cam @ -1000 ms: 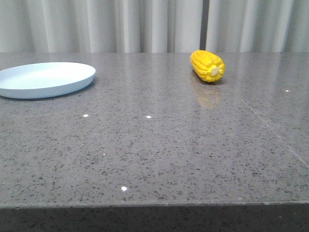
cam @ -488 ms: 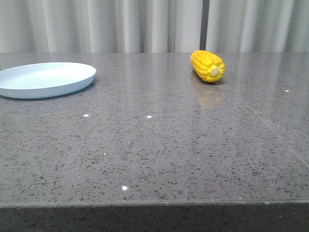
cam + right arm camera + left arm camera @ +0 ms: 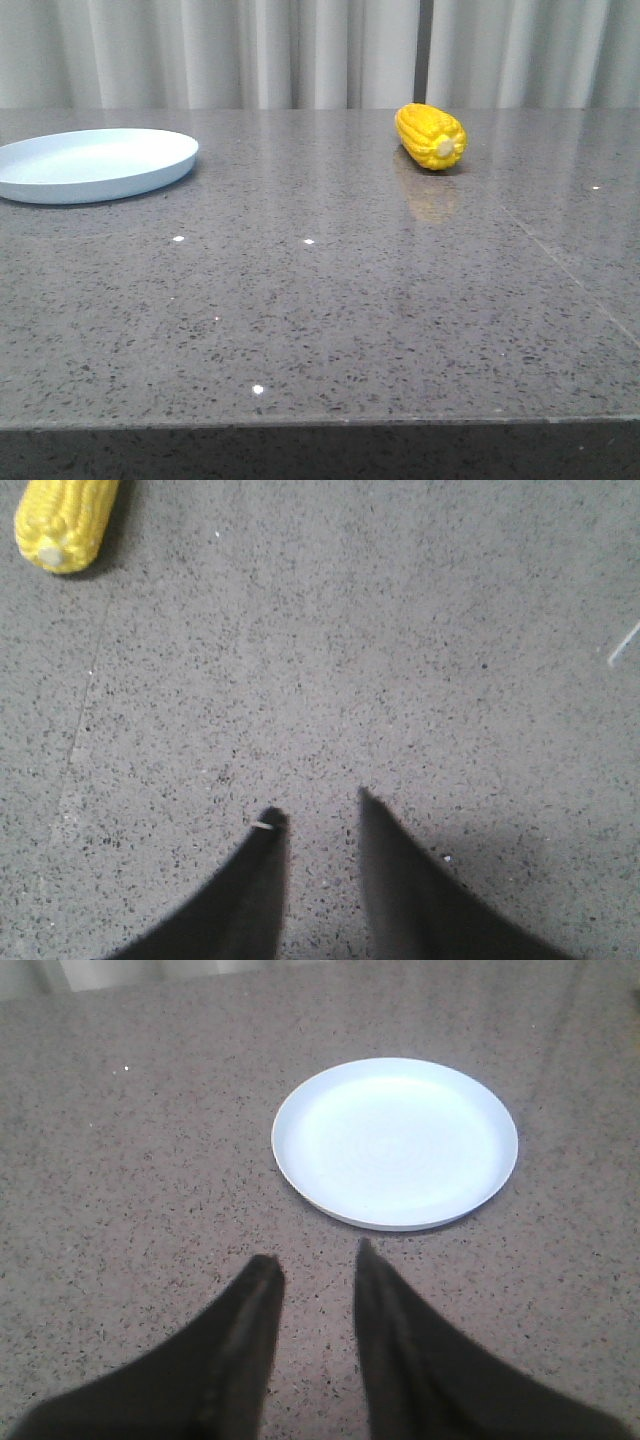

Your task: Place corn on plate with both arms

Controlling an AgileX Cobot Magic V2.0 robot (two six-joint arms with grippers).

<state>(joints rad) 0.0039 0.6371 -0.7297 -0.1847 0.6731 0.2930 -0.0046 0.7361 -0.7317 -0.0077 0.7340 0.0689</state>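
**Corn on table, plate bare, both grippers holding nothing**

Table: grey speckled stone-look top, glossy enough to mirror things standing on it. A thin seam runs across its right part. Pale pleated curtain hangs behind the far edge.

Plate: pale blue, round, shallow, low rim. Sits flat at the far left of the table in the front view, partly cut by the frame edge. Nothing lies in it (confirmed in the left wrist view, where the whole plate shows, smooth w/ faint concentric rings).

Corn: short fat yellow cob, lying on its side toward the far right-centre of the table, pale cut end facing the camera. Well apart from the plate. Faint yellow reflection on the table just in front of it. In the right wrist view the corn shows at the frame corner, partly cut off, casting a dark shadow.

Left gripper: dark fingers spread w/ a clear gap, pinching nothing, above bare table, tips high up and short of the plate.

Right gripper: fingers likewise spread, nothing between them, above bare table, well apart from the corn. A small pale fleck sits on one fingertip (cannot tell what).

Neither arm shows in the front view.
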